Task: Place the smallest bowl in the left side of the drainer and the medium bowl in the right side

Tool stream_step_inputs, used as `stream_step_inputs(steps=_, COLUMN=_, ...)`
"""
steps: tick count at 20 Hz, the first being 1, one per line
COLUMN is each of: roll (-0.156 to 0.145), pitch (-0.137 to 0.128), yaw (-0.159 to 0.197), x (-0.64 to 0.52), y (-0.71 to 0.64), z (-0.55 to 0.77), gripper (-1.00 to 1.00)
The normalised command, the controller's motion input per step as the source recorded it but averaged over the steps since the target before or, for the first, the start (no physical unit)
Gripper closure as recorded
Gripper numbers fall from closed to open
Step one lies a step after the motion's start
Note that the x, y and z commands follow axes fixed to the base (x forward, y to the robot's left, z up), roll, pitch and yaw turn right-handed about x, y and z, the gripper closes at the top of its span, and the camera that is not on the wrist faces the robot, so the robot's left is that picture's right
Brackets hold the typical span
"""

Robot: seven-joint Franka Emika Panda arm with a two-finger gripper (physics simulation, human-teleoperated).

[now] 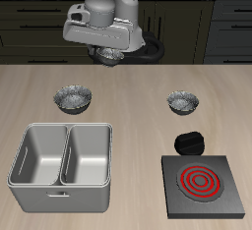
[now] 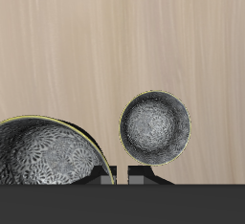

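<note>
Drainer (image 1: 62,155) sits nearest me, both compartments bare; farther back rest what I take for the medium bowl (image 1: 182,101) and, well apart, a wider bowl (image 1: 74,98); farthest, the gripper (image 1: 106,47) hangs high, jaws narrow, pinching the rim of what I judge the smallest bowl (image 1: 106,58); carrying is in hand; next I must bring it forward over the drainer's left side and lower it.

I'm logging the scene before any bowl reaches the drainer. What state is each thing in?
smallest bowl: held by the gripper, off the table, empty
medium bowl: upright on the table, empty
largest bowl: upright, empty, on the table behind the drainer
drainer: both compartments empty
stove: coil shows red
gripper: at the table's back, smallest bowl's rim between its fingers; closed on it
</note>
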Motion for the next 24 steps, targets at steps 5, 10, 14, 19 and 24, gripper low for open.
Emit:
stream_step_inputs(steps=5, roll=0.017, pitch=0.044, yaw=-0.001, x=0.45, y=0.0, z=0.21, gripper=1.0)
stream_step_inputs(steps=10, roll=0.013, pitch=-0.009, yaw=0.011, x=0.3, y=0.02, z=0.21, gripper=1.0)
stream_step_inputs(steps=14, roll=0.027, pitch=0.022, yaw=-0.038, x=0.34, y=-0.01, z=0.16, gripper=1.0)
stream_step_inputs(steps=19, roll=0.06, pitch=0.004, yaw=-0.054, x=0.28, y=-0.01, z=0.15, gripper=1.0)
stream_step_inputs(steps=24, roll=0.043, pitch=0.017, yaw=-0.061, x=0.33, y=-0.14, z=0.09, gripper=1.0)
